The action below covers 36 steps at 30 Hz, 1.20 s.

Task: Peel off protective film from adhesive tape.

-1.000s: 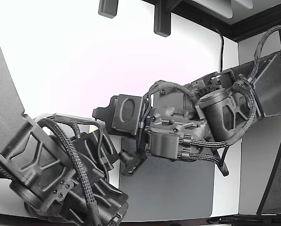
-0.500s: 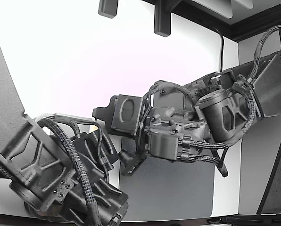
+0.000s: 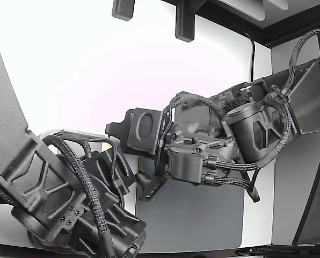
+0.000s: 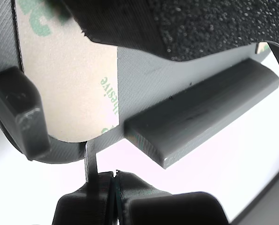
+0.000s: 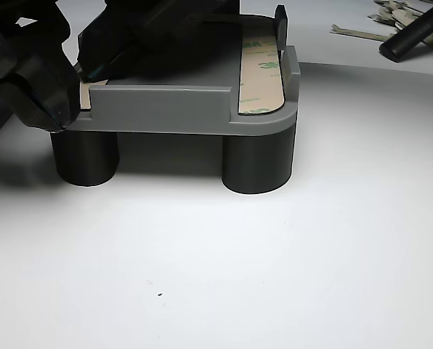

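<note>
A grey fixture part (image 5: 166, 109) stands on two black round legs. A tan film-covered tape strip with green print (image 5: 260, 69) lies along one end of it. A second strip (image 5: 84, 91) shows at the other end, where my gripper (image 5: 67, 98) sits. In the wrist view this film (image 4: 69, 79) lies on the part (image 4: 149, 79). A thin tab (image 4: 89, 159) runs from the film's end into my gripper (image 4: 113, 185), whose jaws are pressed together on it. In the exterior view the gripper and tape are hidden between the arms.
A dark foam-faced block (image 4: 200, 23) presses on the part from above. A raised grey bar (image 4: 200, 117) and a black post (image 4: 18, 112) flank the film. Peeled film scraps (image 5: 391, 18) and a black rod (image 5: 416, 33) lie behind. Two arms (image 3: 58, 193) (image 3: 256, 123) crowd over a grey mat (image 3: 203, 215).
The arm at the exterior view's right has dipped very slightly. Nothing else has visibly moved.
</note>
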### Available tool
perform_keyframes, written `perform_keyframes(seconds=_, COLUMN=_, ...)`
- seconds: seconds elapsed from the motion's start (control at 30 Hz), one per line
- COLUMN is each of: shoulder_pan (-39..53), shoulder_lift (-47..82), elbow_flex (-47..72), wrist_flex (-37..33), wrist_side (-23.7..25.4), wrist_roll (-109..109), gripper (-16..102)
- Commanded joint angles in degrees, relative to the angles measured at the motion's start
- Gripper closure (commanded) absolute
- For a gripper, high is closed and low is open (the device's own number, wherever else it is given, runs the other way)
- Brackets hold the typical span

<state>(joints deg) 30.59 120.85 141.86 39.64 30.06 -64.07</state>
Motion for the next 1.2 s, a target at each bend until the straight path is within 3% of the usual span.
perform_keyframes(seconds=0.0, shoulder_pan=-0.26, shoulder_lift=0.7, elbow_flex=-2.02, wrist_flex=-0.18, wrist_side=0.09, wrist_roll=0.18, gripper=97)
perform_keyframes(seconds=1.17, shoulder_pan=1.05, shoulder_lift=0.97, elbow_flex=-2.72, wrist_flex=1.05, wrist_side=-0.35, wrist_roll=1.85, gripper=97)
